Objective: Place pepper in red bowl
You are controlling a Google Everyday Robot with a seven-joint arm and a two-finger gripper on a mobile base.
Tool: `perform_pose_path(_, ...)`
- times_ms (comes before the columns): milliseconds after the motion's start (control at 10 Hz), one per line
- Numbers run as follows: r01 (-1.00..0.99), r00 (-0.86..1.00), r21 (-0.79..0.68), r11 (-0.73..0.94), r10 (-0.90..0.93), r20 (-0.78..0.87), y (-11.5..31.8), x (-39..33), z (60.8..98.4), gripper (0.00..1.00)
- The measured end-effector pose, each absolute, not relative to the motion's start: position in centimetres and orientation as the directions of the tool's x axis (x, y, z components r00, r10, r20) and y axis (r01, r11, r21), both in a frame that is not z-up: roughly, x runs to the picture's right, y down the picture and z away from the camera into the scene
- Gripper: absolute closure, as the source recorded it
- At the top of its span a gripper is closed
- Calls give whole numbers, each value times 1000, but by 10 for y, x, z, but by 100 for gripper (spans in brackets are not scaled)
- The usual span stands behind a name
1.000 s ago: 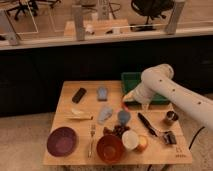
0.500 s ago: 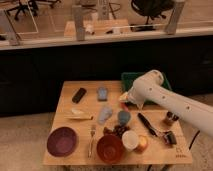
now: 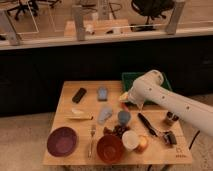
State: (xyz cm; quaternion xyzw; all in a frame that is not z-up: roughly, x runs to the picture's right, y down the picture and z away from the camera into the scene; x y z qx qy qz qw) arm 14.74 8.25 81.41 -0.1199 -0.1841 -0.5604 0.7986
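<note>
The red bowl [image 3: 110, 148] is round and orange-red and stands at the table's front edge, near the middle. My white arm reaches in from the right, and my gripper [image 3: 124, 99] is low over the table's middle right, beside the green tray. A small red sliver, the pepper [image 3: 125, 106], shows right under the gripper on the table. I cannot tell whether the gripper touches it. The gripper is well behind the red bowl.
A dark maroon bowl [image 3: 62, 141] sits front left. A dark brown cluster [image 3: 117, 131], a blue cup [image 3: 123, 117], a white cup [image 3: 131, 140] and an orange [image 3: 143, 144] crowd around the red bowl. A green tray [image 3: 135, 80], a black utensil [image 3: 147, 124] and a fork [image 3: 92, 135] are also there.
My arm has swung left and lower across the right side of the table. The gripper has moved a little left, toward the table's middle. The objects have not moved.
</note>
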Motion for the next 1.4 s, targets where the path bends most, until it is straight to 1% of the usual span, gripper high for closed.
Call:
perform_pose_path(200,943,283,47,330,-865,414,76,145,833,20)
perform_pose_path(400,960,227,67,273,-893,389,74,127,856,20)
perform_pose_path(700,969,196,62,239,-898,394,80,130,888,20)
perform_pose_path(1000,969,195,57,239,-891,411,84,148,894,20)
perform_pose_path(1400,970,176,79,230,-887,426,99,144,907,20)
